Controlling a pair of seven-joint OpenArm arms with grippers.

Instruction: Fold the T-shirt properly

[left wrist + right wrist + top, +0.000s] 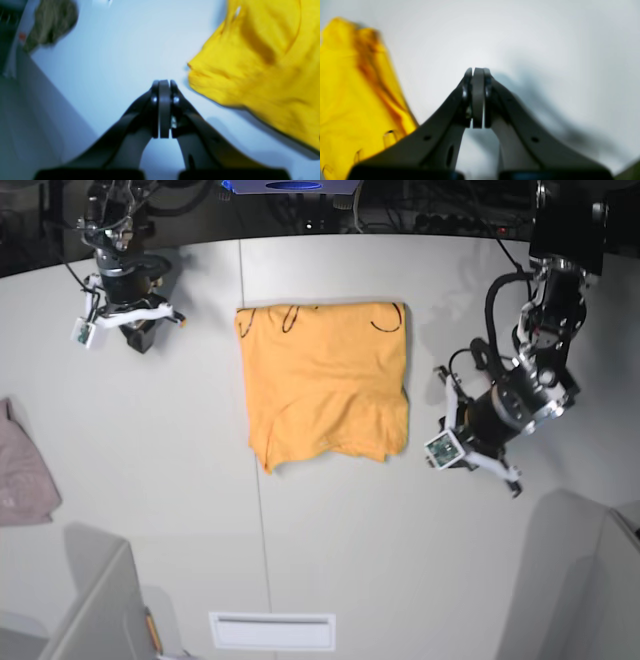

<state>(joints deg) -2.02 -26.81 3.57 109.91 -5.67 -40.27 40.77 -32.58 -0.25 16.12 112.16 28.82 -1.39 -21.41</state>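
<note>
The T-shirt [325, 385] lies folded into a rough rectangle at the middle of the white table [330, 530], with thin black curved marks along its far edge. In the left wrist view its yellow-orange cloth [262, 62] fills the right side, one corner just right of my left gripper [164, 83], which is shut on nothing above bare table. In the base view that gripper [447, 442] hangs off the shirt's near right corner. My right gripper [478, 71] is shut and holds nothing, with the shirt [350, 95] to its left; it [138, 340] sits far left of the shirt.
A small mauve-pink cloth [22, 470] lies at the table's left edge; the blurred cloth [52, 22] in the left wrist view is another one. A white slotted plate [272, 630] sits near the front edge. Grey panels [95, 605] stand at both front corners.
</note>
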